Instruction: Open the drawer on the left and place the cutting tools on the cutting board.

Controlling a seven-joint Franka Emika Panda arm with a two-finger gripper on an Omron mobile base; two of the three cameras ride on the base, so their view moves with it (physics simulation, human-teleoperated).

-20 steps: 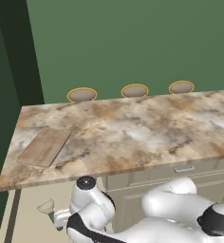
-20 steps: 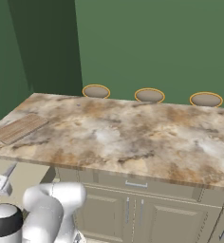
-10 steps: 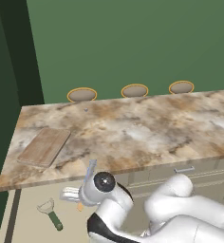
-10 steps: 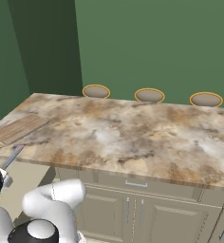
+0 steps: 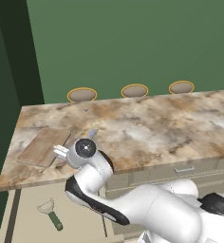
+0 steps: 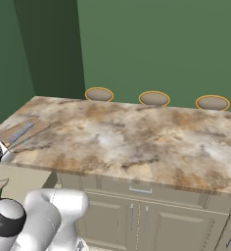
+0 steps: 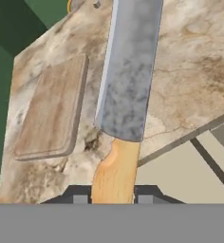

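Observation:
My gripper (image 7: 113, 193) is shut on the knife's orange handle (image 7: 115, 172), and the blue-grey blade (image 7: 128, 71) points away over the marble counter. The wooden cutting board (image 7: 50, 113) lies just left of the blade in the hand view. From the left base view the hand (image 5: 83, 149) hovers at the counter's front edge, right of the cutting board (image 5: 42, 146), with the blade tip (image 5: 92, 133) rising from it. The drawer (image 5: 23, 219) stands open under the counter's left end. In it lies the green-handled tool (image 5: 51, 214) with its pale head.
Three round orange-rimmed discs (image 5: 82, 94) (image 5: 134, 90) (image 5: 181, 87) line the counter's far edge against the green wall. A second drawer with a silver handle (image 5: 184, 169) stays shut further right. A dark green wall closes the left side.
The arm has risen out of the open drawer to counter height, carrying the knife. The green-handled tool now lies uncovered in the drawer.

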